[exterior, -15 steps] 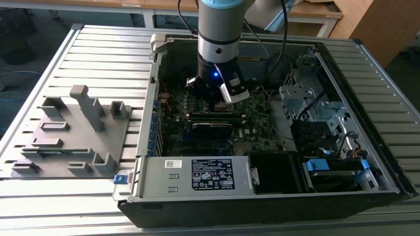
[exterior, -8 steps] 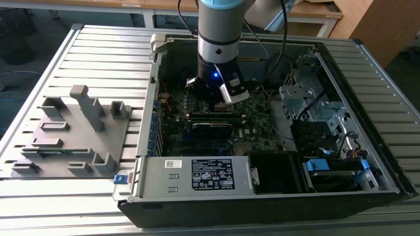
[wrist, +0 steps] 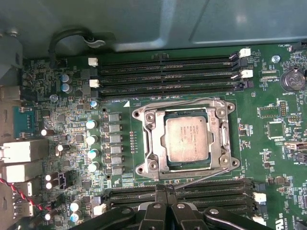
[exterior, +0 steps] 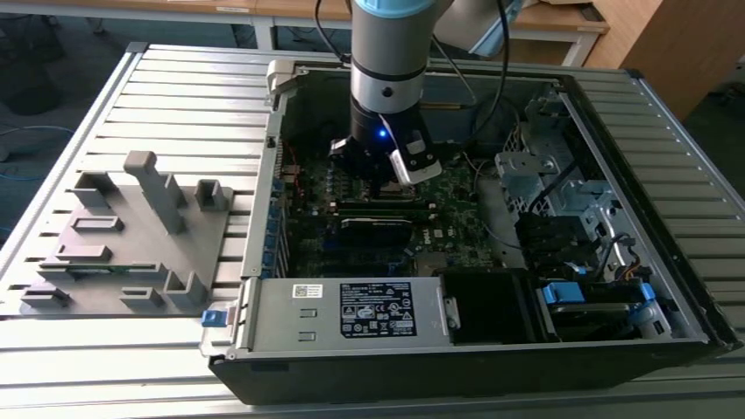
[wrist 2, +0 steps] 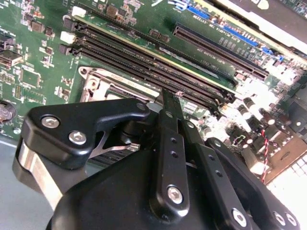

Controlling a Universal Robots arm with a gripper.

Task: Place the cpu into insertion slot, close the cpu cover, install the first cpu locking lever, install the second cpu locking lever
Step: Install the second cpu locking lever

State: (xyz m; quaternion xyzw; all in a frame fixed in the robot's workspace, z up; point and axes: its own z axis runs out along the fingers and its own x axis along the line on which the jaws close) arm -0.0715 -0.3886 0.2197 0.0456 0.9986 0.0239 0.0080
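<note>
Dim, soft daylight; close wrist views slightly blurred.

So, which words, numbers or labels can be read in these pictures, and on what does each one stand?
Large black label on the grey metal box: white print, too small to read.
Small white sticker on the same box: too small to read.
Face of the cpu: faint print, blurred, not readable.
Motherboard: tiny white markings, not readable.
No text can be quoted.
</note>
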